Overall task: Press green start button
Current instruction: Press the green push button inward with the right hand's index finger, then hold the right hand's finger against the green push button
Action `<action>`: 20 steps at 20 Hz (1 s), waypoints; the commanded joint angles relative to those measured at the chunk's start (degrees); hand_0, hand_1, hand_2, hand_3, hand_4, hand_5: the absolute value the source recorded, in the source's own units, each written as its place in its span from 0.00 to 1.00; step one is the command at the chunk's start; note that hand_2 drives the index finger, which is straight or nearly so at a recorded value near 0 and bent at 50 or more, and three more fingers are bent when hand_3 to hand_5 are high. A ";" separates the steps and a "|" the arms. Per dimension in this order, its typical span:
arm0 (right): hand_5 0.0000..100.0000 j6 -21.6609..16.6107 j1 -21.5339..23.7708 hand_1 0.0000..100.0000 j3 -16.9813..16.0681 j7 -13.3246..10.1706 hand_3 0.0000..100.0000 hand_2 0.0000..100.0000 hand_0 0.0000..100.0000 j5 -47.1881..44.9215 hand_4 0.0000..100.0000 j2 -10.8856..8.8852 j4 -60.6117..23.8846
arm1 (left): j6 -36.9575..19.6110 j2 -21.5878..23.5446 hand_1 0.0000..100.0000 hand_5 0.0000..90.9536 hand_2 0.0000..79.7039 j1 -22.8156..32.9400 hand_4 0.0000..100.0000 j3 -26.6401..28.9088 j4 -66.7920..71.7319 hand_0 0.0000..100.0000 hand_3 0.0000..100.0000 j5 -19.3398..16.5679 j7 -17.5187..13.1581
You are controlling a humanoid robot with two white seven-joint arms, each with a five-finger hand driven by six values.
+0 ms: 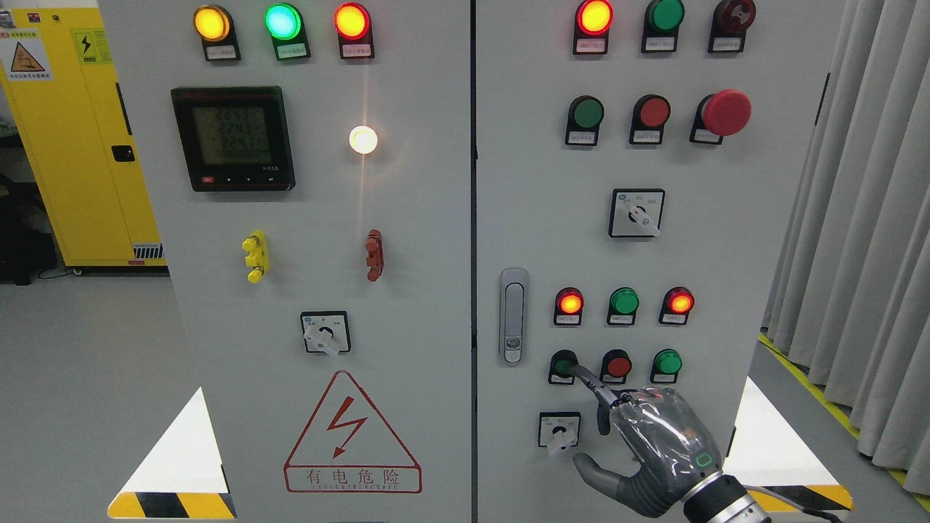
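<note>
Right robot hand (657, 450) up from the bottom right, one finger (587, 379) poked out straight, other fingers curled, holding nothing. Fingertip touching the green button (562, 365), low on the right door of the grey cabinet (523, 181), just left of a red button (617, 365). Left robot hand out of sight.

Right hand (654, 450): grey, clear-wrapped (green oval mark), silver-black wrist.
</note>
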 commanded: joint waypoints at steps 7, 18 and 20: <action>0.76 -0.16 2.99 0.68 -0.05 -4.18 0.68 0.00 0.33 -0.53 0.81 0.25 -3.75 | -0.01 -0.03 0.56 0.00 0.00 0.00 0.00 -0.01 -1.49 0.12 0.00 0.00 0.04; 0.47 0.01 8.08 0.64 4.86 -4.89 0.59 0.00 0.34 -31.78 0.57 0.69 -5.17 | -0.01 -0.03 0.56 0.00 0.00 0.00 0.00 -0.01 -1.49 0.12 0.00 0.00 0.04; 0.29 0.28 8.79 0.63 6.62 -4.02 0.38 0.00 0.34 -38.20 0.40 0.51 -5.95 | -0.01 -0.03 0.56 0.00 0.00 0.00 0.00 0.08 -1.49 0.12 0.00 0.00 0.04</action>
